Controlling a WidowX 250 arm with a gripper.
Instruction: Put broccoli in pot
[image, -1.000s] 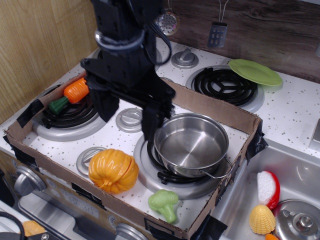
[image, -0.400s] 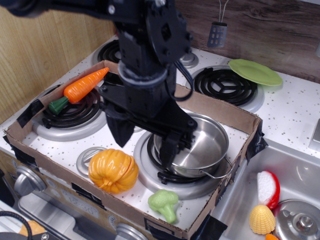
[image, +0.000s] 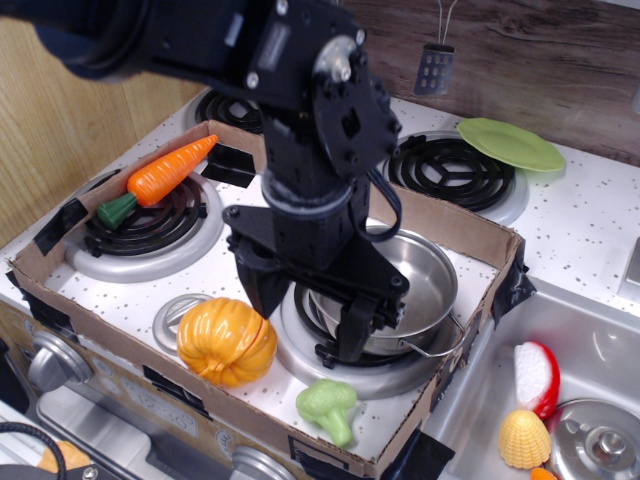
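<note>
The light-green toy broccoli (image: 329, 406) lies on the white stove top near the front edge of the cardboard tray. The shiny steel pot (image: 420, 288) stands empty on the front right burner, partly hidden by my arm. My black gripper (image: 308, 320) hangs open and empty over the left part of the pot and burner, its two fingers spread wide. Its tips are above and a little behind the broccoli, not touching it.
An orange pumpkin (image: 226, 341) sits left of the broccoli. A carrot (image: 162, 176) lies on the left burner. A cardboard tray wall (image: 460, 222) rings the stove top. A green plate (image: 510, 143) rests at the back right. The sink (image: 585, 350) at right holds toy food.
My arm has moved forward and to the right, from behind the pot's left side to over its front left. The gripper stays open. The broccoli and pot have not moved.
</note>
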